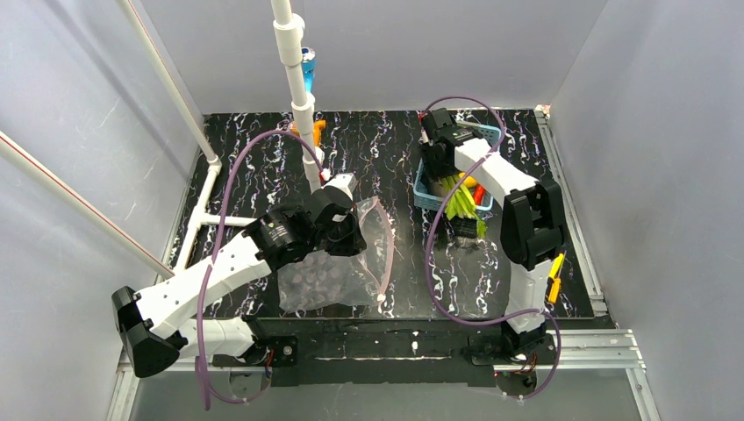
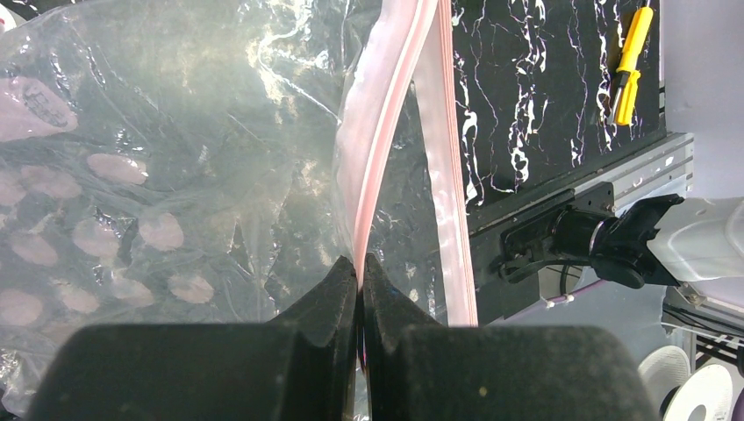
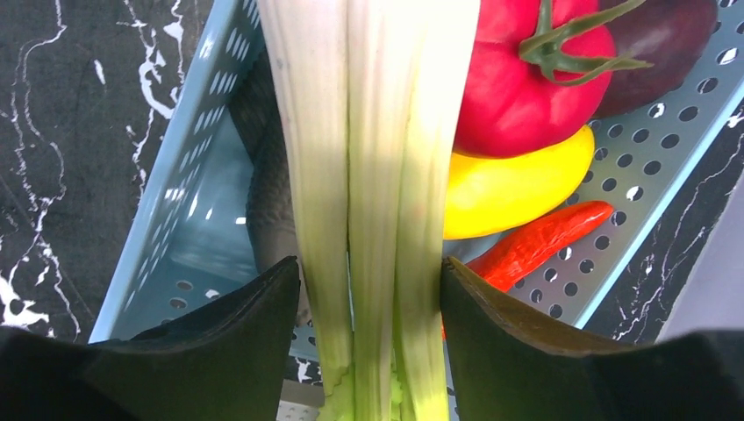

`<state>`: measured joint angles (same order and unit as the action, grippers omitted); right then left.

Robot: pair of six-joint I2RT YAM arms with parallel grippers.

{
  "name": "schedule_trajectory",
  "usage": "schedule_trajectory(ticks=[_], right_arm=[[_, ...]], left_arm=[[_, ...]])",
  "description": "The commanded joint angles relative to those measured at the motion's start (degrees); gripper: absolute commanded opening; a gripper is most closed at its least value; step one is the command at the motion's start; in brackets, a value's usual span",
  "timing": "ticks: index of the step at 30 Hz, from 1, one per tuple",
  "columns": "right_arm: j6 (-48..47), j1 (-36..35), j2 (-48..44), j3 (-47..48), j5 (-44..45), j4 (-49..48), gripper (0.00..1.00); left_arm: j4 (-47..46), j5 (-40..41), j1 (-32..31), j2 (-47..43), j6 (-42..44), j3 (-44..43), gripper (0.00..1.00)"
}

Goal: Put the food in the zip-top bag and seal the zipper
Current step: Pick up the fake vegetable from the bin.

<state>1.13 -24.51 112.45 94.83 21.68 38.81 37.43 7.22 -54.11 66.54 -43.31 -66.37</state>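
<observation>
top: zip-top bag [image 1: 326, 281] is lying on the bench [image 1: 263, 158], food [image 1: 465, 187] in the basket [image 1: 425, 199].
left wrist: left pincer [image 2: 361, 267] is pinching the zipper [image 2: 386, 132]; lift it for an open mouth.
right wrist: right pincer [image 3: 368, 281] is squeezing the leek [image 3: 368, 132]; raise it straight up.

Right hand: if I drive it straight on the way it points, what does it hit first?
The right hand would likely press the leek it straddles first, then the blue basket floor; depth is unclear.
</observation>
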Motion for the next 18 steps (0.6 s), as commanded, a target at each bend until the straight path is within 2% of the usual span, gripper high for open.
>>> schedule_trajectory(ticks=[1,4,8,10,12,18], right_arm=[[-0.96,-0.18,1.65,3.82,3.48,-1.14,0.61],[-0.96,-0.11,2.55,4.77,4.04,-0.16,0.48],[-0.75,-0.17,2.96,5.49,4.86,1.62,0.15],[-0.40,-0.21,2.19,6.10,5.39,3.35,0.04],[-0.44,-0.27,0.18,5.72,5.59,4.23,0.01],[1.90,-0.77,-7.82,6.27,3.06,11.90,0.01]], left_arm=[[1.12,0.12,0.23,0.14,0.13,-1.44,0.00],[1.36,0.36,0.22,0.43,0.10,-1.93,0.00],[1.33,0.93,0.23,0.62,0.00,-2.18,0.00],[1.46,1.09,0.18,0.81,-0.05,-2.44,0.00],[1.67,1.25,0.19,1.10,-0.23,-2.57,0.00],[1.40,2.02,0.26,1.16,-0.47,-2.23,0.00]])
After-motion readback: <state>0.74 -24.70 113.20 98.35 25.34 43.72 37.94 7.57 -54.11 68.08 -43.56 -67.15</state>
